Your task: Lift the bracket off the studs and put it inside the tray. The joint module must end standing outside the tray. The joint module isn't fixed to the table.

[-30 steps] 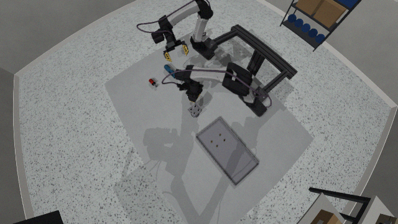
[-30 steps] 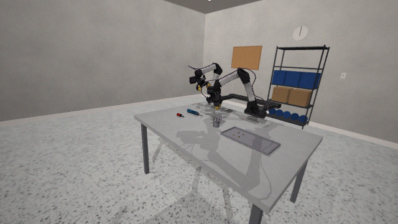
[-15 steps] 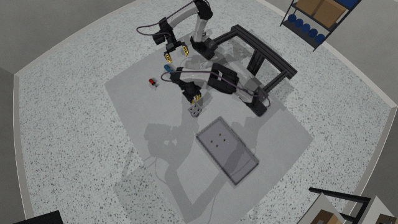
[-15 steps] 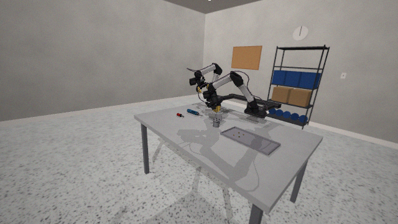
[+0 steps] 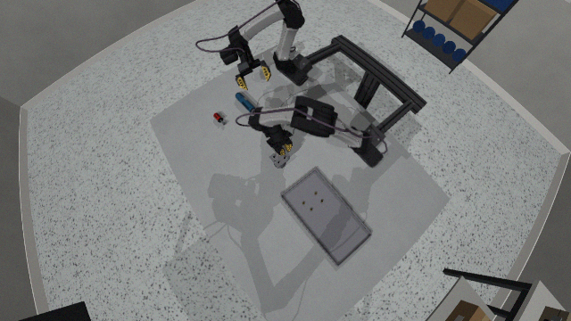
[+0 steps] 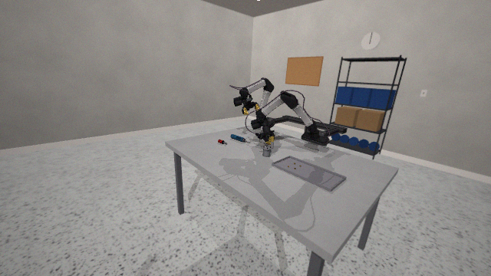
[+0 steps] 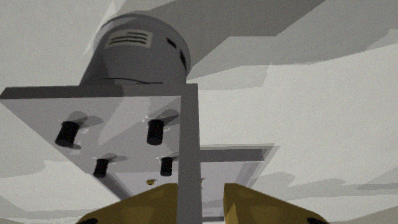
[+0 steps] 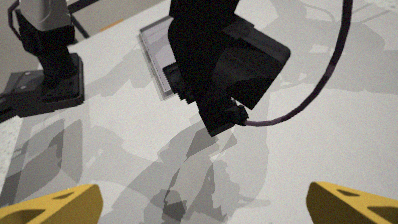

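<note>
You've got the L gripper [image 5: 285,150] [image 6: 270,140] [image 7: 201,185] partly open, w/ the upright flange of the grey L-shaped metal bracket [image 5: 279,160] [image 6: 268,146] [image 7: 125,107] btwn its yellow fingers. In the wrist view there's a gap on one side of the flange, so it's not clamped. Your bracket's flat plate is on the four black studs atop the grey cylindrical joint module [image 6: 266,154] [image 7: 140,62], which stands on the table [image 6: 230,169] outside the shallow grey rectangular tray [image 5: 310,230] [image 6: 301,177] [image 7: 232,154] [image 8: 153,62]. Four tiny brass-coloured pcs [image 5: 316,193] [image 6: 294,163] [image 7: 150,182] lie in the tray. Your R gripper [image 5: 255,85] [image 6: 252,109] [image 8: 205,187] is wide open above the table, holding nothing, nr the blue-handled tool [image 5: 244,102] [image 6: 238,138].

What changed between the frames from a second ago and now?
The left gripper came down and across to the bracket; its fingers now straddle the upright flange, with a gap visible on one side. Nothing has visibly been gripped or let go. Bracket, joint module, tray and right gripper look unmoved.
</note>
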### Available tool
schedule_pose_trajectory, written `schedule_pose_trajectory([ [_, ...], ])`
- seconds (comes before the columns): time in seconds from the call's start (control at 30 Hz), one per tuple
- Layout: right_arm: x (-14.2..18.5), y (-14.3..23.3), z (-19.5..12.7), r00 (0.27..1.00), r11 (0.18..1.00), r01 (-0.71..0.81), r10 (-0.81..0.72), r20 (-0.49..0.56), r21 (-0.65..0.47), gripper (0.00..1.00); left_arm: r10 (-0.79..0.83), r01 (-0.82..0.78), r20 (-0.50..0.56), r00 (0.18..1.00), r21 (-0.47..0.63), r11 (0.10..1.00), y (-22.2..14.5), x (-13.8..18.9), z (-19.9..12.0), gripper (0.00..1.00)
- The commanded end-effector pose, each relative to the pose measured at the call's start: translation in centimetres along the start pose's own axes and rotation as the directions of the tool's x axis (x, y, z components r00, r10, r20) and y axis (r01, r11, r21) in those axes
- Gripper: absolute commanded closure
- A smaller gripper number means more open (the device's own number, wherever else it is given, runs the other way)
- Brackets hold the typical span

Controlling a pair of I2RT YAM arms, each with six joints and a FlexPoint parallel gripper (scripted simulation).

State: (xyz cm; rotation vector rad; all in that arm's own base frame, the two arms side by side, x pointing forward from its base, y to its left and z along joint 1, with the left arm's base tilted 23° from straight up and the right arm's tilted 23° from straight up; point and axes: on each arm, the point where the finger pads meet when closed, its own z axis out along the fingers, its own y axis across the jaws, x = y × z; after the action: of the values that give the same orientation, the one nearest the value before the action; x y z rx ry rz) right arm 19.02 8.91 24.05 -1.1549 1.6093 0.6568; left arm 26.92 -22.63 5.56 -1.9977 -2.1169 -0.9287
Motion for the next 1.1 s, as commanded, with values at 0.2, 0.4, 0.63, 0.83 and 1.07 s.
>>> schedule_pose_trajectory([
  [0.2, -0.1, -0.1, -0.1, 1.000, 1.000, 0.001, -0.001, 0.002, 0.006, 0.00, -0.022, 0.024, 0.062, 0.998, -0.034, 0.999, 0.9, -0.5, -0.4, 0.95],
  [0.4, -0.1, -0.1, -0.1, 1.000, 1.000, 0.001, -0.001, 0.002, 0.006, 0.00, -0.024, 0.027, 0.065, 0.998, -0.036, 0.999, 1.0, -0.5, -0.5, 1.00],
  [0.63, -0.1, -0.1, -0.1, 1.000, 1.000, 0.001, -0.001, 0.002, 0.006, 0.00, -0.010, 0.013, 0.054, 0.999, -0.046, 0.999, 1.0, 0.1, -1.7, 1.00],
  [0.83, -0.1, -0.1, -0.1, 1.000, 1.000, 0.001, -0.001, 0.002, 0.006, 0.00, -0.016, 0.018, 0.049, 0.999, -0.054, 0.998, 1.0, 0.8, -2.7, 1.00],
  [1.07, -0.1, -0.1, -0.1, 1.000, 1.000, 0.001, -0.001, 0.002, 0.006, 0.00, -0.023, 0.025, 0.067, 0.997, -0.028, 0.999, 0.6, 0.9, -3.9, 1.00],
])
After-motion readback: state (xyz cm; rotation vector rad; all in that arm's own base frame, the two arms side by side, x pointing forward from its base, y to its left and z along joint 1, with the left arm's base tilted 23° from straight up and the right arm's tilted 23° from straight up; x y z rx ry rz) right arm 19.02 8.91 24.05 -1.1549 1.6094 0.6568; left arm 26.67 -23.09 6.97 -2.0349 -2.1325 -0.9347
